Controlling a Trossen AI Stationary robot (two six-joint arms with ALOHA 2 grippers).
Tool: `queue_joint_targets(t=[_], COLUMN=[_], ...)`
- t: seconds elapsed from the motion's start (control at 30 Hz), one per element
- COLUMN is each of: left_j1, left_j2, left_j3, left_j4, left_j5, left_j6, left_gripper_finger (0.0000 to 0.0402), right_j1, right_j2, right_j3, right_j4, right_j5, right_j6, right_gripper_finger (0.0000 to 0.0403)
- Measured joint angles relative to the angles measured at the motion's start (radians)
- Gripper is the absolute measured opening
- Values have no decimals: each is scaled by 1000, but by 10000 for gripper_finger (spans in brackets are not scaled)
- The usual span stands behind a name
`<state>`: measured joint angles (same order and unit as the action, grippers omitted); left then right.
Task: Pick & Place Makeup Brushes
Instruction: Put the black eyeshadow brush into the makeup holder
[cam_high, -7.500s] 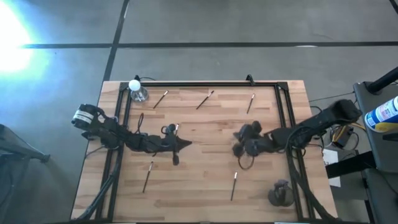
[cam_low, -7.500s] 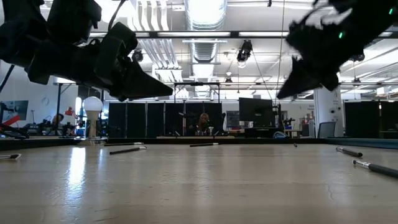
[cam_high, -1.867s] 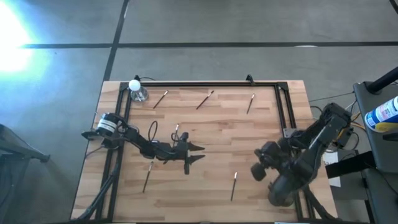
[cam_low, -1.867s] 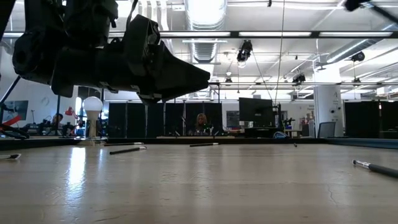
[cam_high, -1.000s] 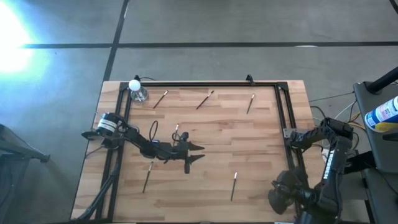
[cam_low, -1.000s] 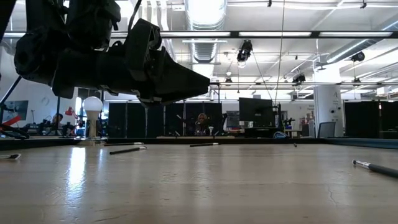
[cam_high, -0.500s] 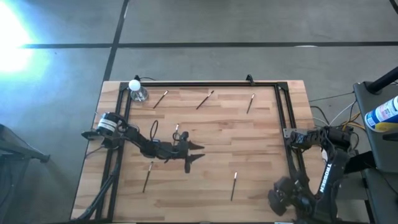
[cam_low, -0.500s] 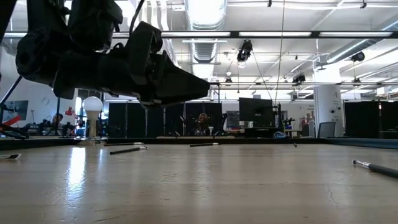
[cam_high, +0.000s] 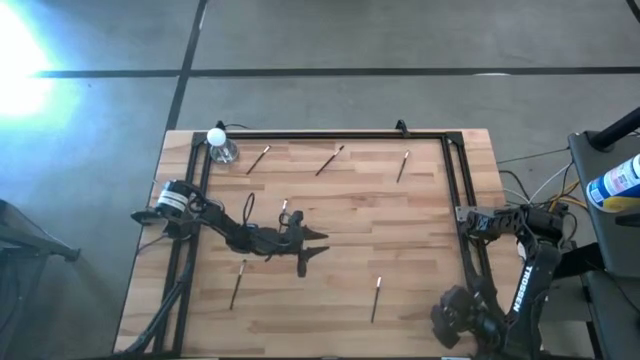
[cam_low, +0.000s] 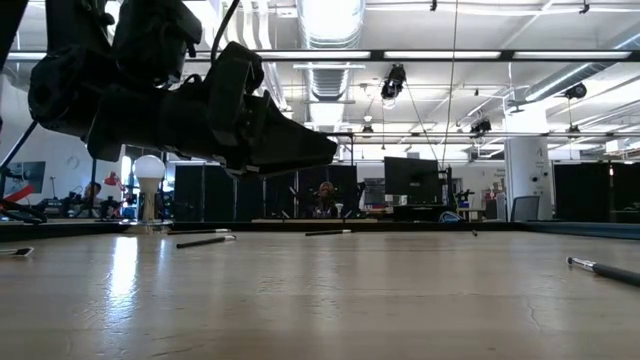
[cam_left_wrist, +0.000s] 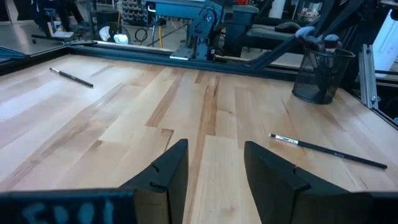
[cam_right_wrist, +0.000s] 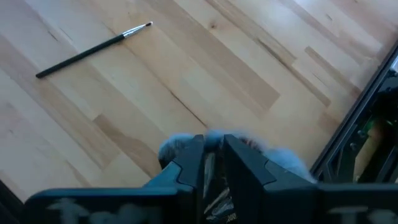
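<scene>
Right gripper (cam_right_wrist: 214, 163), fingers narrowly parted, above cup (cam_high: 450, 318) at near right; left gripper (cam_high: 312, 246) open mid-table.

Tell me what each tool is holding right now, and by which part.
The left tool hangs open over the table, holding nothing. The right tool is above the mesh cup; whether it grips a brush cannot be told.

High view straight down over whole table (cam_high: 330, 215); low view level at tabletop, facing room; wrist views close, angled down; brush (cam_left_wrist: 328, 151) shared with high view.
</scene>
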<state>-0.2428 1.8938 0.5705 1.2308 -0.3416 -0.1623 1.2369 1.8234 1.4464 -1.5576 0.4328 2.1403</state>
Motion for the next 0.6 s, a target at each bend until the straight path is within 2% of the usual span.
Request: queue_joint_targets(t=[0.27, 0.4, 0.5, 0.6], left_j1=[1, 1, 1, 1], left_j2=[0, 0, 0, 0], left_j3=[0, 0, 0, 0], left_j4=[1, 1, 1, 2], left_j5=[0, 1, 3, 3], left_j6=[0, 2, 3, 12], left_gripper_finger=[149, 149, 149, 142], right_j1=[0, -17, -50, -91], right_j2=[-3, -7, -17, -34], right_j3=[8, 11, 11, 11], right_j4=[-12, -13, -12, 13], right_j5=[2, 37, 70, 135], right_j6=[-5, -63, -126, -278], right_gripper_finger=[108, 129, 128, 107])
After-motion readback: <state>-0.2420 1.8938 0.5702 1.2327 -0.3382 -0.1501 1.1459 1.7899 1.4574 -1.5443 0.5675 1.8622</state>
